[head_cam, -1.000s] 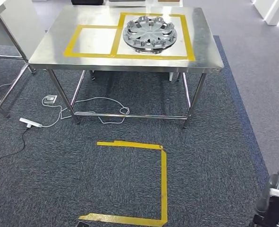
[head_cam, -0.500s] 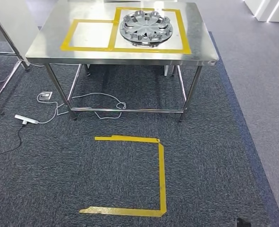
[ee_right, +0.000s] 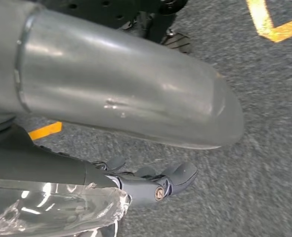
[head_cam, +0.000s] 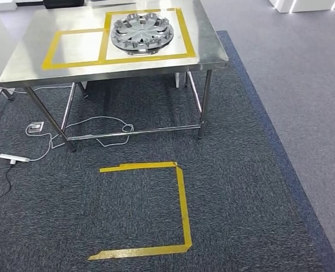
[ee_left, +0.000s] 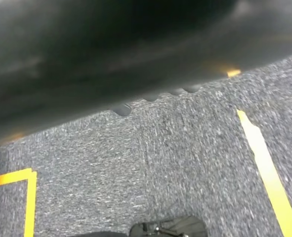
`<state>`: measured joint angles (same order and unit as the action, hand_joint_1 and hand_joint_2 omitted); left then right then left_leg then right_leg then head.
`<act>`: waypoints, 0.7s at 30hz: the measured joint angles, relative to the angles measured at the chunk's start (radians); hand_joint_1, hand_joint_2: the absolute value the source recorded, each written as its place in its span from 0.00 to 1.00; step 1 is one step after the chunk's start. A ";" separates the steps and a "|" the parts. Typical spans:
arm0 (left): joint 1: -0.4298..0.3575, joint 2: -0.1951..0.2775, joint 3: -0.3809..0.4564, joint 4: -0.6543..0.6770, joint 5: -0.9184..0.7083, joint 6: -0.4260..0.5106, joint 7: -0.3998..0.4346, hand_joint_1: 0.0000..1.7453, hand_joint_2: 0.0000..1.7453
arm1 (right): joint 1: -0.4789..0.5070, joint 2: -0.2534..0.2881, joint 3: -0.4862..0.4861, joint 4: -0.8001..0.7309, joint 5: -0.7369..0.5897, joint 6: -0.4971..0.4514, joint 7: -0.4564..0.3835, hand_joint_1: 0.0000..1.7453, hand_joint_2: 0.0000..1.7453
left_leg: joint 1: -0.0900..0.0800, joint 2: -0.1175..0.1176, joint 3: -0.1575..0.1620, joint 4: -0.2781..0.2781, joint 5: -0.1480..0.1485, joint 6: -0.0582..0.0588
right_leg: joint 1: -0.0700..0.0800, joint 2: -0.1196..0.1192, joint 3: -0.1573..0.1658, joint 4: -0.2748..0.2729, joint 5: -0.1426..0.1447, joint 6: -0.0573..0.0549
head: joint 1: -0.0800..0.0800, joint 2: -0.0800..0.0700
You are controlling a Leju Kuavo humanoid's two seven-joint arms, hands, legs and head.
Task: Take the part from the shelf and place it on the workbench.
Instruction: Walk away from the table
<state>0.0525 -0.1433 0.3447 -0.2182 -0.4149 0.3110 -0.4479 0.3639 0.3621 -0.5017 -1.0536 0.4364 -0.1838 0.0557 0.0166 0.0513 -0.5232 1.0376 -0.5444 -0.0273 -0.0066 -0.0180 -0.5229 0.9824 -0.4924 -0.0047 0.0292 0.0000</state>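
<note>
The part, a silver hubcap (head_cam: 141,32), lies flat on the steel workbench (head_cam: 208,51), inside the right-hand yellow taped box, with no hand near it. My right hand (ee_right: 129,98) hangs over the carpet in the right wrist view. Its thick grey thumb and dark fingers (ee_right: 163,183) are stretched out apart and hold nothing. My left hand (ee_left: 99,54) is a dark blur close to the left wrist camera. Only its fingertips (ee_left: 151,96) stand out over the carpet, and nothing is in them.
A yellow tape square (head_cam: 180,209) marks the dark carpet in front of the workbench. White cables (head_cam: 101,122) and a power strip (head_cam: 13,158) lie under and left of the bench. Lighter grey floor (head_cam: 298,85) runs along the right.
The camera has swung right, so the workbench and floor tape sit further left in the picture. My right hand, at the lower right corner one second ago, has left the head picture.
</note>
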 joint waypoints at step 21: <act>0.057 -0.019 0.047 -0.077 -0.068 -0.038 0.058 0.00 0.00 | 0.006 0.005 0.007 0.035 0.136 0.104 0.027 0.00 0.00 | -0.015 -0.001 0.015 -0.063 0.052 0.064 | -0.012 0.020 -0.144 0.243 -0.092 0.057 | 0.010 0.000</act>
<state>0.1095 -0.1626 0.3913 -0.2948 -0.4829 0.2731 -0.3894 0.3698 0.3670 -0.4949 -1.0187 0.5726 -0.0795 0.0822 0.0015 0.0502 -0.5081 0.9741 -0.4925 0.0372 -0.0183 0.0018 -0.6666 1.2258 -0.5839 0.0526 0.0396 0.0000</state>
